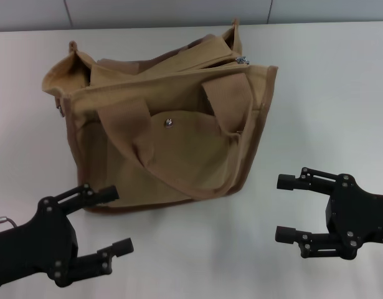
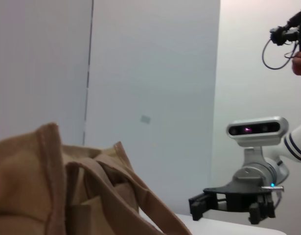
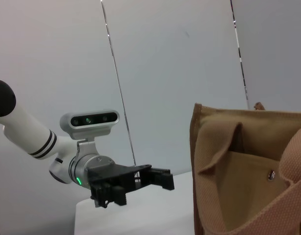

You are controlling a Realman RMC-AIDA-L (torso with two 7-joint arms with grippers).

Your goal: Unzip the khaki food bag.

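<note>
The khaki food bag (image 1: 172,118) stands on the white table, a boxy tan tote with two wide webbing handles, a front flap pocket and a metal snap (image 1: 168,122). A metal zipper pull (image 1: 242,60) shows at the bag's top far right end. My left gripper (image 1: 116,221) is open and empty, just in front of the bag's near left corner. My right gripper (image 1: 283,207) is open and empty, to the right of the bag's near right corner. The bag also shows in the left wrist view (image 2: 67,196) and the right wrist view (image 3: 248,171).
The white table (image 1: 328,81) stretches around the bag, with a grey wall behind it. The right gripper shows far off in the left wrist view (image 2: 204,205), and the left gripper in the right wrist view (image 3: 162,178).
</note>
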